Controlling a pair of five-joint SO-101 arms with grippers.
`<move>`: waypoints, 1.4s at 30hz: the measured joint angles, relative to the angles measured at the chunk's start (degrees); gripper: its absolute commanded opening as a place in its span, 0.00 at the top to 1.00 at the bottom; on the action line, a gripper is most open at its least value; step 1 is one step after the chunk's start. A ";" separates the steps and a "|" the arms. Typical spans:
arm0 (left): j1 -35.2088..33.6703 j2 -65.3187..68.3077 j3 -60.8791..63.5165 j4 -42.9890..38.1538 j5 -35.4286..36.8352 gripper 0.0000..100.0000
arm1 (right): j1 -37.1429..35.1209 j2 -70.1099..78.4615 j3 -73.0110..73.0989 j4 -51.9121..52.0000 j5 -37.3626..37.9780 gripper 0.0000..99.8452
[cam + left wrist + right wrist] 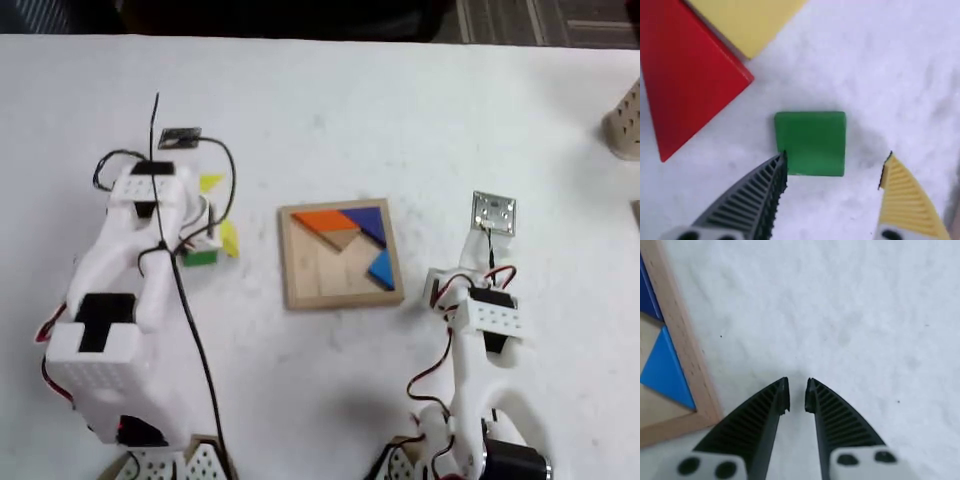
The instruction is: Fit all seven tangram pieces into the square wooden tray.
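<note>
Awaiting grasp: green square (810,142). Left gripper (834,159) wide open, nothing held, spread about its near edge; jaws are to be centred on opposite edges before closing.

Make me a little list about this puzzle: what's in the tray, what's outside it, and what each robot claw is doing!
Tray: wooden tray, between the two arms
In the tray: orange piece, dark blue piece, light blue triangle
Outside the tray: green square, red triangle, yellow piece
Left gripper: open, straddling the green square
Right gripper: slightly open, holding nothing, beside the tray's corner
</note>
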 measured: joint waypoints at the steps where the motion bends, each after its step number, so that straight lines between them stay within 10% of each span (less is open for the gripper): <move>1: -0.26 -0.70 0.70 -1.05 0.00 0.68 | 0.00 0.00 0.00 0.00 0.00 0.94; 42: -0.18 -1.05 2.55 -5.54 6.07 0.67 | 0.09 0.00 0.00 0.00 0.00 0.94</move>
